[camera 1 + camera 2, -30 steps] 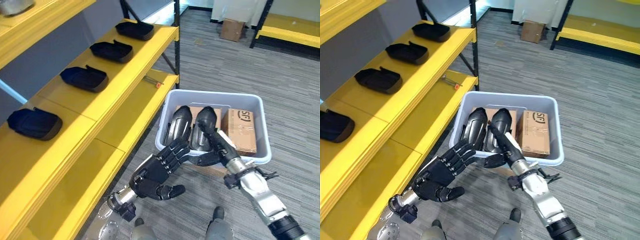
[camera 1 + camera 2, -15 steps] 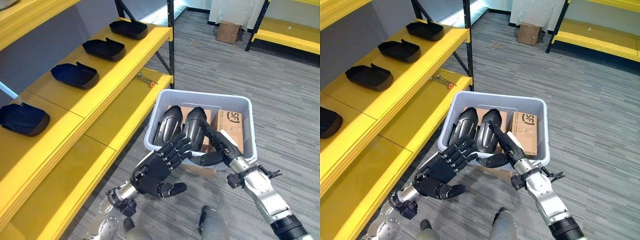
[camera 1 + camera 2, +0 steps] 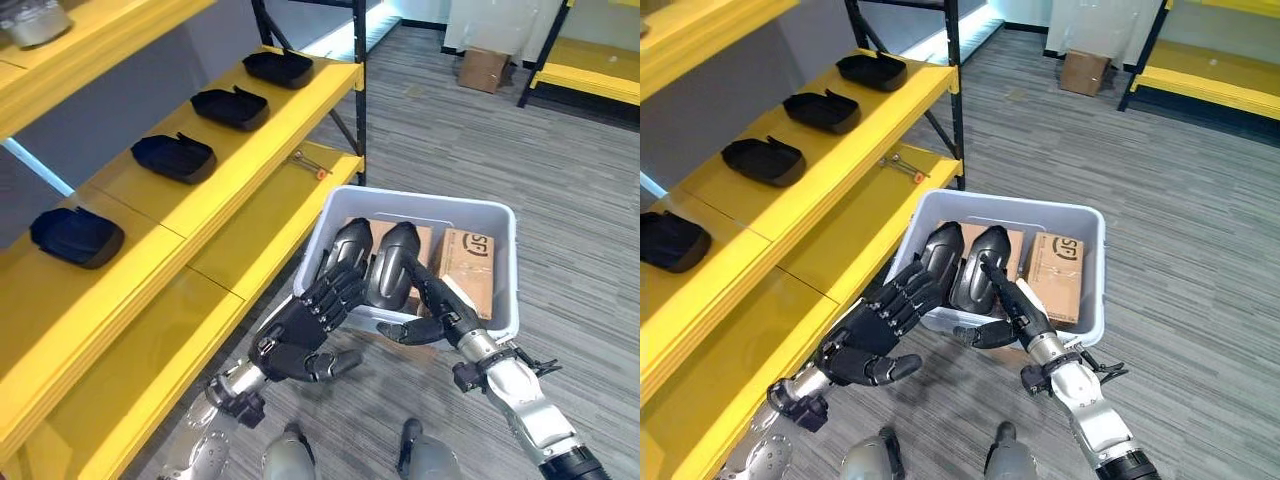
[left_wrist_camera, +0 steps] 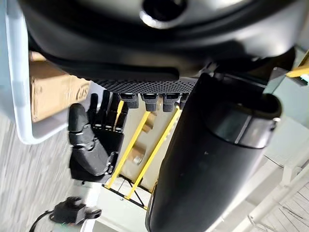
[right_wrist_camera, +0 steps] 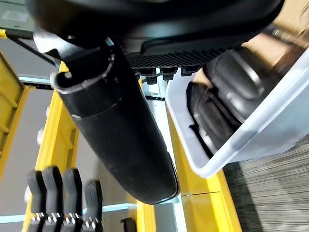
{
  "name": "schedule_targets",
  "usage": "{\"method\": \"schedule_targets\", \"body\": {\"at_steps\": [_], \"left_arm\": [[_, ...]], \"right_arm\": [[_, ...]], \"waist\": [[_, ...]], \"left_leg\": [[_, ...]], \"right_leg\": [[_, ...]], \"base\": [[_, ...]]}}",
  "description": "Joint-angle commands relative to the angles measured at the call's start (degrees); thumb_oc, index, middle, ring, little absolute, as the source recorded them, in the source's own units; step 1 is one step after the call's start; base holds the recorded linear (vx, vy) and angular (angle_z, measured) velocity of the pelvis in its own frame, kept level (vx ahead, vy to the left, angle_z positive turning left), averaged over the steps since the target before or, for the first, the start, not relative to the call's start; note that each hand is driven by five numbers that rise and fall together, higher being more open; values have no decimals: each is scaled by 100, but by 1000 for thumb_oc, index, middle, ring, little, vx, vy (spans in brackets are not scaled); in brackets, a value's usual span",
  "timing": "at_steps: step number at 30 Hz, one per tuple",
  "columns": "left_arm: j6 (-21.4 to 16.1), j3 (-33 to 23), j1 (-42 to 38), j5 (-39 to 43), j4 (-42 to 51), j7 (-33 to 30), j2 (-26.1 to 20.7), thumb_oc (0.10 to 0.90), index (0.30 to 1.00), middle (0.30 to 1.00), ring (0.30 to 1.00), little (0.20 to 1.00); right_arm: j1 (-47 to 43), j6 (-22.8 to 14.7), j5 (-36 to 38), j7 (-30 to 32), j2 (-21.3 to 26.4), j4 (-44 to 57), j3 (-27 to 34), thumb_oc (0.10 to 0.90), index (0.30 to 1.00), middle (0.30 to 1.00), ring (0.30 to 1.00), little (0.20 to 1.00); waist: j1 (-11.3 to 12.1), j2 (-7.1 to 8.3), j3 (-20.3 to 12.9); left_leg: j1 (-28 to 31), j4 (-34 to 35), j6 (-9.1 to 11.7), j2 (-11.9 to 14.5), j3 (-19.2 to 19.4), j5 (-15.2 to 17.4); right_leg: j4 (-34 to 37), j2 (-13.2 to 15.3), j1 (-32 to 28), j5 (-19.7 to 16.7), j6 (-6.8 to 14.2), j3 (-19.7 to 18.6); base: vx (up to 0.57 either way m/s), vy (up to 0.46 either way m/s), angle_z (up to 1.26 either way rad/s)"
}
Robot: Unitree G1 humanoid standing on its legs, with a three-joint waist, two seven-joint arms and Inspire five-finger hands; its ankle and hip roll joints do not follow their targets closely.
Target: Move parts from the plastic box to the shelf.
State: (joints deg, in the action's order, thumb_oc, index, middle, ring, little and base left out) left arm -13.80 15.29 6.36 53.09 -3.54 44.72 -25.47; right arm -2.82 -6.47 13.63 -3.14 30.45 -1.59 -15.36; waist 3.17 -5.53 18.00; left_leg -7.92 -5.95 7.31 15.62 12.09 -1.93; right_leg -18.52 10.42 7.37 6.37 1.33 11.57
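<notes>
The pale plastic box stands on the floor beside the yellow shelf. Two glossy dark parts lean in it side by side, the left part and the right part. My left hand is at the box's near left rim, its relaxed fingers reaching up against the left part, holding nothing. My right hand comes over the near rim with straight fingers lying along the right part, thumb out to the side. The right wrist view shows both parts behind the box wall.
Several dark moulded parts lie in a row on the middle shelf board. A small tool rests on the lower board. A cardboard box fills the plastic box's right side. Another cardboard box and a second yellow rack stand far off.
The camera has shifted. My left hand is still at the box, its fingers up at the rim by the left part. My right hand stays on the right part.
</notes>
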Motion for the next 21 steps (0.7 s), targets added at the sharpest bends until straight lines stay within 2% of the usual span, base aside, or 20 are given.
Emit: {"method": "schedule_targets", "body": {"at_steps": [1, 2, 3, 4, 6, 11, 17, 19, 21], "left_arm": [[-278, -617, 117, 121, 723, 408, 62, 900, 1000, 1000, 1000, 1000], [-254, -635, 110, 101, 708, 429, 71, 900, 1000, 1000, 1000, 1000], [-219, -630, 56, 92, 676, 433, 70, 900, 1000, 1000, 1000, 1000], [-219, -630, 56, 92, 676, 433, 70, 900, 1000, 1000, 1000, 1000], [-150, -600, -32, 80, 623, 437, 67, 900, 1000, 1000, 1000, 1000], [-132, -592, -98, 108, 637, 474, 10, 900, 1000, 1000, 1000, 1000], [-109, -635, -123, 132, 622, 525, -7, 900, 1000, 1000, 1000, 1000], [-95, -695, -72, 109, 548, 656, -4, 900, 1000, 1000, 1000, 1000], [45, -695, -77, 158, 528, 910, -20, 900, 1000, 1000, 1000, 1000]], "right_arm": [[-242, -660, 181, 95, -176, 718, 85, 900, 1000, 1000, 1000, 1000], [-217, -645, 199, 82, -178, 732, 102, 900, 1000, 1000, 1000, 1000], [-118, -641, 181, 44, -194, 798, 160, 900, 1000, 1000, 1000, 1000], [-118, -641, 181, 44, -194, 798, 160, 900, 1000, 1000, 1000, 1000], [25, -651, 190, 21, -213, 858, 253, 900, 1000, 1000, 1000, 1000], [22, -746, 202, -47, -244, 864, 389, 900, 1000, 1000, 1000, 1000], [-109, -868, 89, 2, -301, 851, 447, 900, 1000, 1000, 1000, 1000], [-157, -945, 58, 102, -282, 845, 489, 900, 1000, 1000, 1000, 1000], [-175, -870, 125, 201, -261, 952, 629, 900, 1000, 1000, 1000, 1000]], "waist": [[79, 230, -133], [68, 243, -147], [14, 272, -181], [14, 272, -181], [-41, 339, -187], [-60, 439, -204], [23, 564, -259], [73, 652, -319], [112, 771, -458]], "left_leg": [[-331, 28, 111, 153, -106, -984], [-290, -5, 80, 147, -26, -881], [-206, -75, 8, 95, 88, -629], [-206, -75, 8, 95, 88, -629], [-111, -285, -101, -66, 80, -297], [1, -392, -283, -360, 72, 9], [-27, -543, -501, -503, 289, 268], [-13, -574, -610, -593, 409, 391], [10, -514, -859, -840, 469, 573]], "right_leg": [[-296, -468, -767, 818, -128, 328], [-341, -449, -761, 834, -122, 341], [-412, -418, -728, 850, -110, 377], [-412, -418, -728, 850, -110, 377], [-489, -339, -699, 824, -63, 332], [-337, -187, -651, 624, 105, 212], [-338, -56, -698, 657, 196, 263], [-462, -59, -809, 771, 226, 322], [-1141, -143, -788, 602, 346, 404]], "base": [[288, 141, -82], [209, 150, -96], [138, 109, -61], [195, 172, -42], [195, 200, 5], [154, 222, 0], [67, 167, -7], [55, 165, -1], [58, 178, 0]]}}
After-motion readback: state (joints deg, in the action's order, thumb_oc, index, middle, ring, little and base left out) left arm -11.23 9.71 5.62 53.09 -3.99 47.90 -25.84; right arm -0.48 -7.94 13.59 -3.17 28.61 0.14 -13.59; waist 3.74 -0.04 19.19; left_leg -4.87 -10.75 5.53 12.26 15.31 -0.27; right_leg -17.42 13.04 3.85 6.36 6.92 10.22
